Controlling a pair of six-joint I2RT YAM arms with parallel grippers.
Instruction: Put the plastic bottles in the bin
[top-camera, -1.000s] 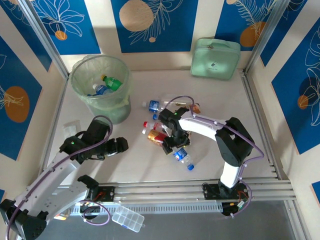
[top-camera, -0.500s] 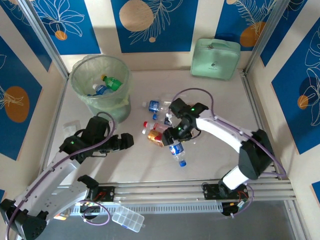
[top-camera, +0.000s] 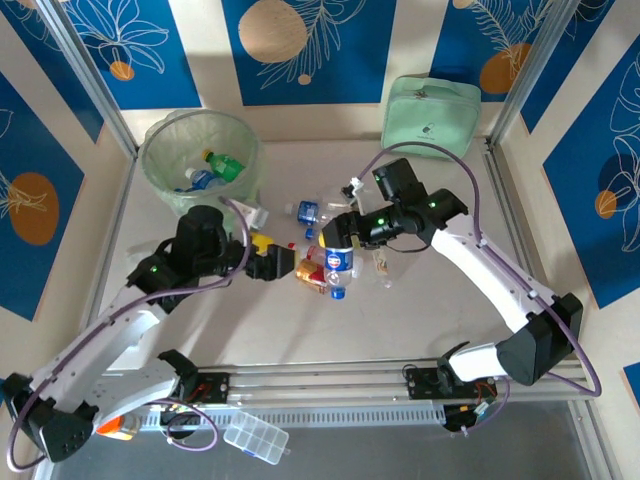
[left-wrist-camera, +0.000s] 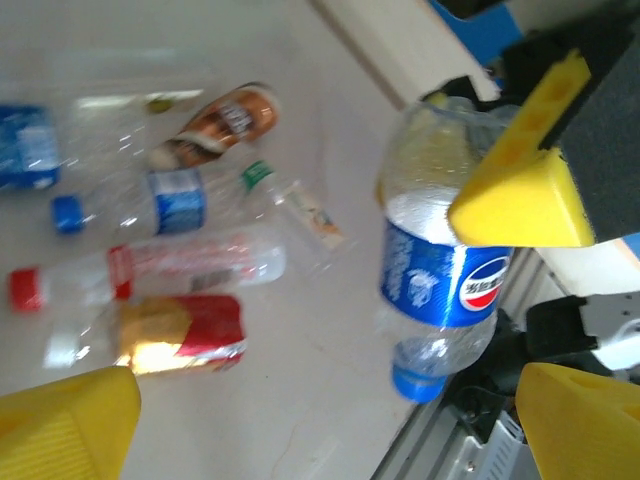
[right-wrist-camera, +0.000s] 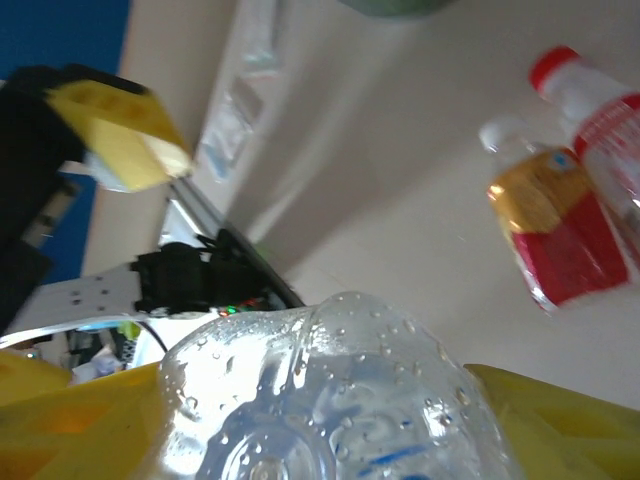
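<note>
Top view: your right gripper (top-camera: 340, 243) clamps the Pepsi bottle (top-camera: 339, 264) mid-frame, cap down; the bin (top-camera: 185, 205) stands upper left. Left wrist: your left gripper (left-wrist-camera: 320, 425) gapes empty beside the bottle. Right wrist: it looms upper left; swinging binward could knock the bottle loose.

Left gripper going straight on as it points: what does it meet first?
Probably the red-and-yellow bottle lying on the table, just ahead of the left gripper. The blue-labelled bottle in the right gripper hangs close beyond it; depth is unclear.
</note>
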